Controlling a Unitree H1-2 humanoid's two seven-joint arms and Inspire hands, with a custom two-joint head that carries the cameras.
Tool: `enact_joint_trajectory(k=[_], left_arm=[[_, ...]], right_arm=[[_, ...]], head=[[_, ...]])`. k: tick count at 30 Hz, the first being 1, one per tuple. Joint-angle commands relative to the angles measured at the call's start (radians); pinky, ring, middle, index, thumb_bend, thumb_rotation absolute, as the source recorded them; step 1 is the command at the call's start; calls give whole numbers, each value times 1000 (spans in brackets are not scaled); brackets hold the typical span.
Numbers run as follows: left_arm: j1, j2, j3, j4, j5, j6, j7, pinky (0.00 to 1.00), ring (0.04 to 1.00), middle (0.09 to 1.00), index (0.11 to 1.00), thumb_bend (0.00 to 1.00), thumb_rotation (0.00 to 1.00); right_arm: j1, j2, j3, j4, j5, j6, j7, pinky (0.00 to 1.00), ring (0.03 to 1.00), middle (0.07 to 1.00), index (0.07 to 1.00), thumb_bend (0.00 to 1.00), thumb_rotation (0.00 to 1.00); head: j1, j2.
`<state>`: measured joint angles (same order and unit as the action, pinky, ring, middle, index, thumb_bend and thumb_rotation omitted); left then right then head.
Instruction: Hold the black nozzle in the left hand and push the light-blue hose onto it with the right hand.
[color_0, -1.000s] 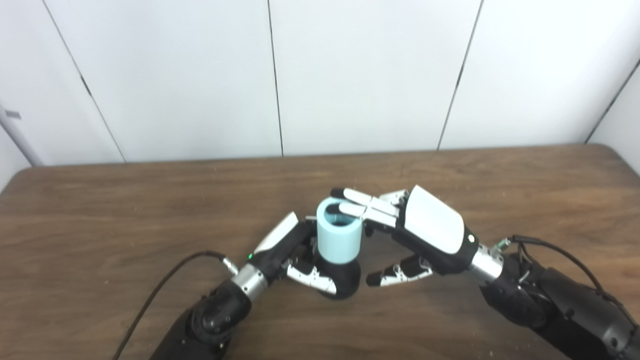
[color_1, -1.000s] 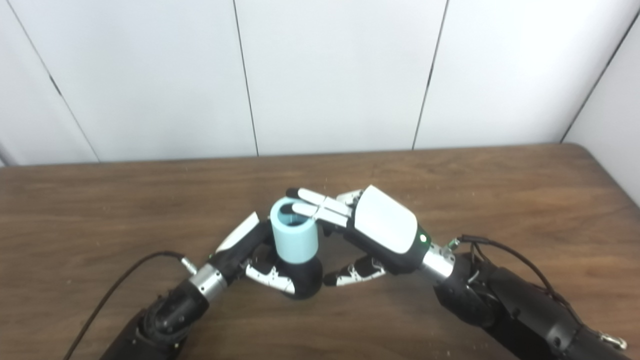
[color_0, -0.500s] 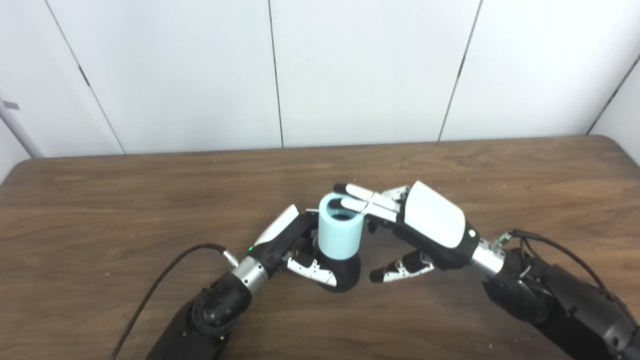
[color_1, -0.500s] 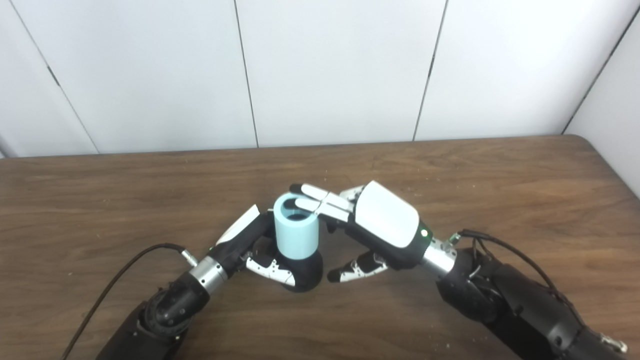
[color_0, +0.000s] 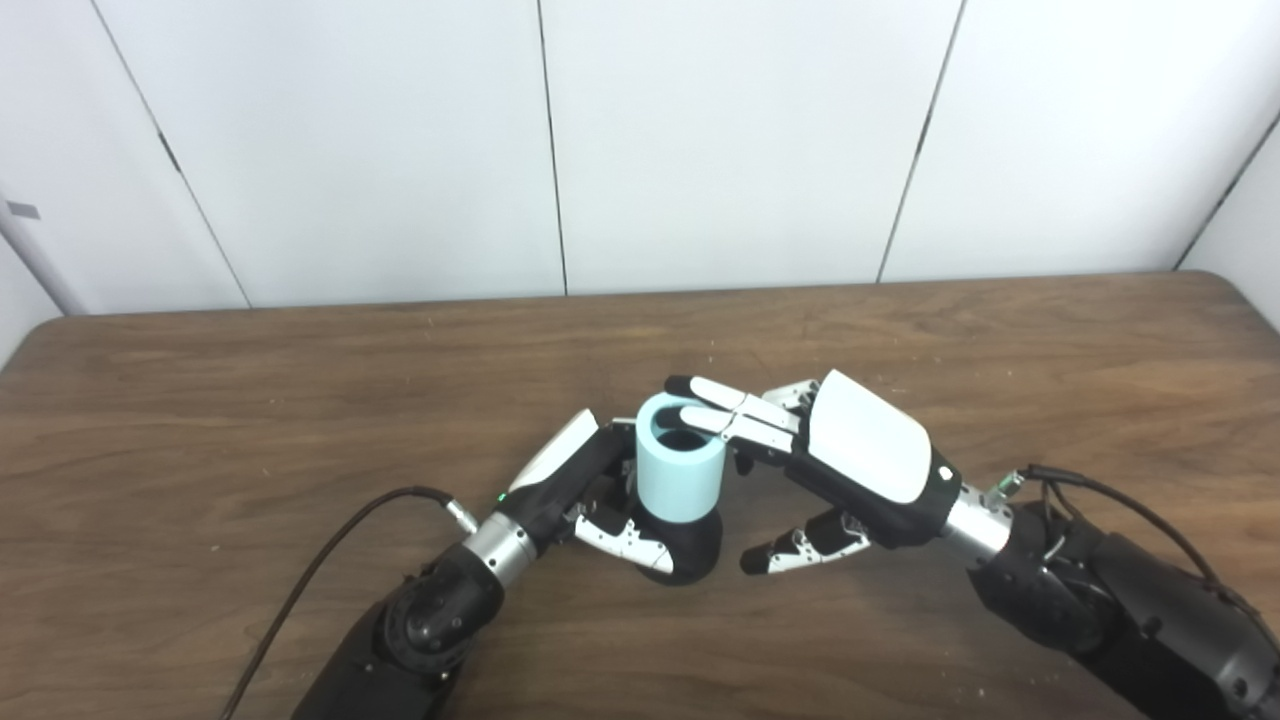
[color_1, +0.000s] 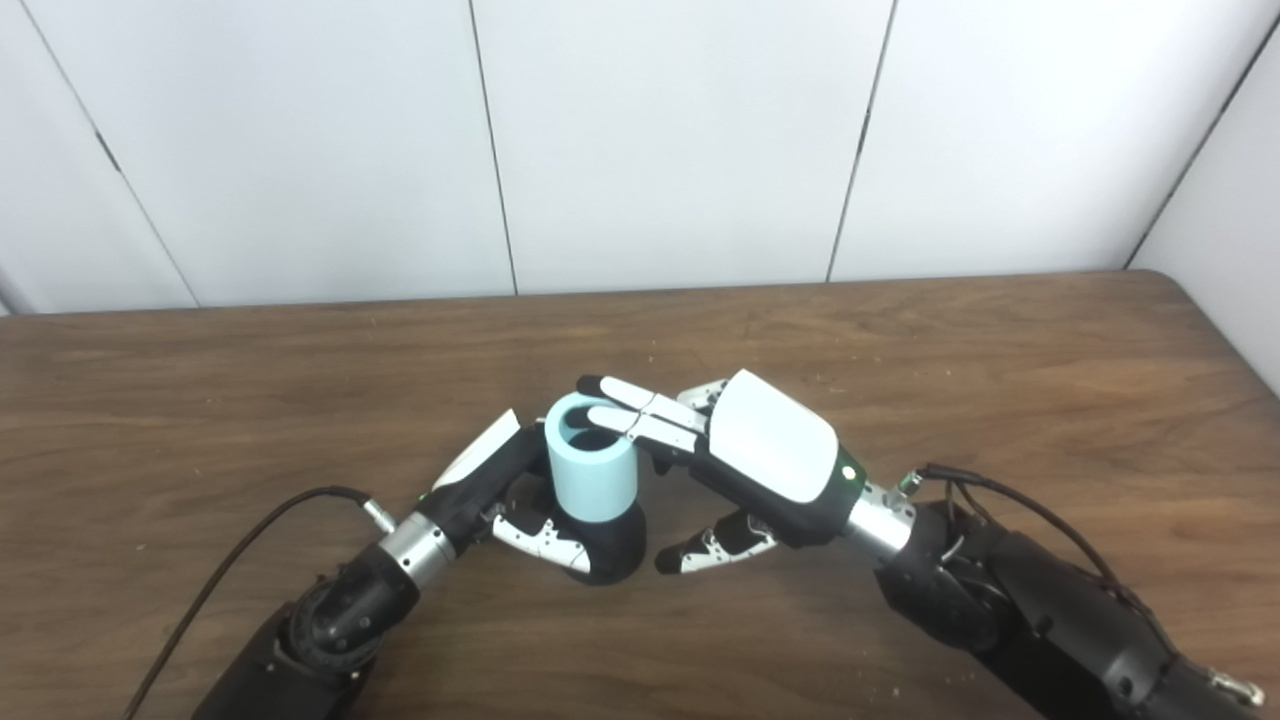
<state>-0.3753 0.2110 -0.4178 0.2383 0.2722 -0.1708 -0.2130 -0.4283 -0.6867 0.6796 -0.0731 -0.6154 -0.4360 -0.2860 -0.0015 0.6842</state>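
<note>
A: Hose (color_0: 680, 472) first: where does it sit now?

B: Centre of the frame, upright on the black nozzle (color_0: 690, 548), whose rounded base rests on the wooden table (color_0: 200, 420). The light-blue sleeve covers the nozzle's top, and only the dark base shows beneath it.

A: What has changed in the last second?

B: Very little. The right hand (color_0: 850, 460) has dipped slightly compared with half a second ago, its fingertips (color_0: 690, 388) laid across the far rim of the hose opening. The hose looks a shade lower on the base, though I can't be sure.

A: And the grips?

B: The left hand (color_0: 590, 495) is curled around the nozzle base from the left, thumb across the front, holding it. The right hand's fingers are stretched nearly flat on the rim, thumb hanging apart below, gripping nothing.

A: Meaning?

B: Probably the final press: the hose seems almost seated, so only a downward push remains.
</note>
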Motion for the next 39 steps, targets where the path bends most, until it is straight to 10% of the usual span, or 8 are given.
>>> enact_joint_trajectory(k=[1,16,19,26,33,39], left_arm=[[43,31,-24,59,63,103,-53,167,240,333,495,519,85],[41,32,-31,58,77,112,-54,192,258,349,493,519,86],[42,33,-31,57,74,109,-55,190,255,347,494,519,86],[43,33,-30,62,72,99,-51,172,241,333,495,519,86],[41,30,-33,73,72,88,-50,170,240,333,495,519,86],[43,38,-43,56,97,91,-45,174,244,336,495,519,86]], right_arm=[[7,-23,67,-8,-42,-34,39,420,450,910,885,477,0],[-2,-17,46,-3,-83,-33,-85,386,500,999,999,474,0],[40,48,-57,-21,-120,-13,-97,522,660,1000,1000,680,0],[112,182,-280,-161,25,90,75,685,791,1000,1000,776,111],[139,282,-474,-143,116,54,82,859,888,1000,1000,713,322],[201,337,-559,-144,223,54,110,794,860,1000,1000,705,305]], head=[[1,0],[-1,-1],[0,-3],[-3,-5],[3,-9],[2,-12]])
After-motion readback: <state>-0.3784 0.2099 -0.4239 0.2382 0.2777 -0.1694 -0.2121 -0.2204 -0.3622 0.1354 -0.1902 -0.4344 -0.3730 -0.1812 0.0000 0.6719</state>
